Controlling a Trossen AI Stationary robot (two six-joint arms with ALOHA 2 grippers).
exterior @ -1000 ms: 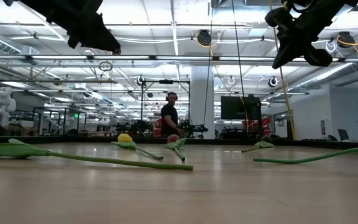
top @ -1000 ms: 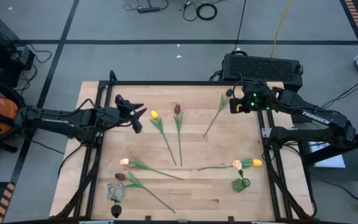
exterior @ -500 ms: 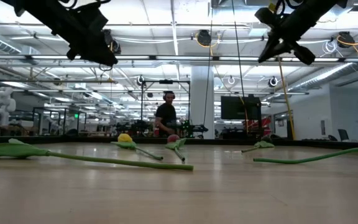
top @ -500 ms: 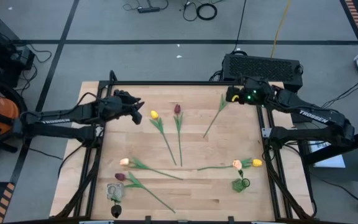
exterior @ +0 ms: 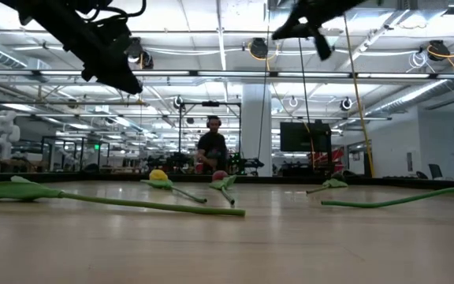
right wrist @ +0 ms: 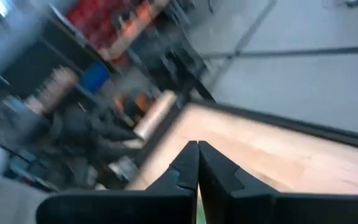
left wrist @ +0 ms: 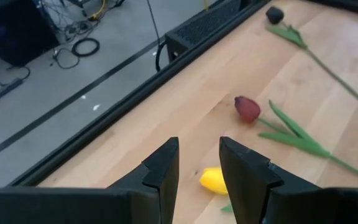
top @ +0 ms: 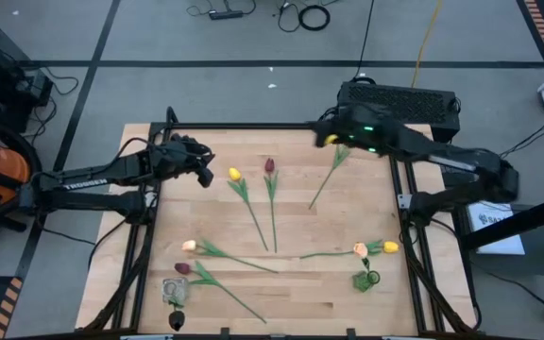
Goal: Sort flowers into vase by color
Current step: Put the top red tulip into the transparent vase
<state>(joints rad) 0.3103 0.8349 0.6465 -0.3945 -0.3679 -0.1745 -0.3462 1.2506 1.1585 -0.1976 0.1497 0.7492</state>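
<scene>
Left gripper (left wrist: 197, 163) hovering, jaws slightly apart, empty; yellow tulip (left wrist: 215, 181) just ahead. Right gripper (right wrist: 197, 163) closed, empty. Tulips are probably light and floppy; pinching mid-stem looks safest.

Robotics lab in a large open industrial hall

A wooden table (top: 291, 274) framed in black rails stands on a grey concrete floor (top: 253, 90) marked with dark tape lines, with loose cables (top: 314, 16) and a black electronics box (top: 399, 99) just behind it. The low view shows a high ceiling with exposed pipes and ducts (exterior: 211, 75), strip lights, a white pillar (exterior: 254, 130), a wall screen (exterior: 302, 136), more metal rigs, and a person (exterior: 211, 146) standing far back.
</scene>
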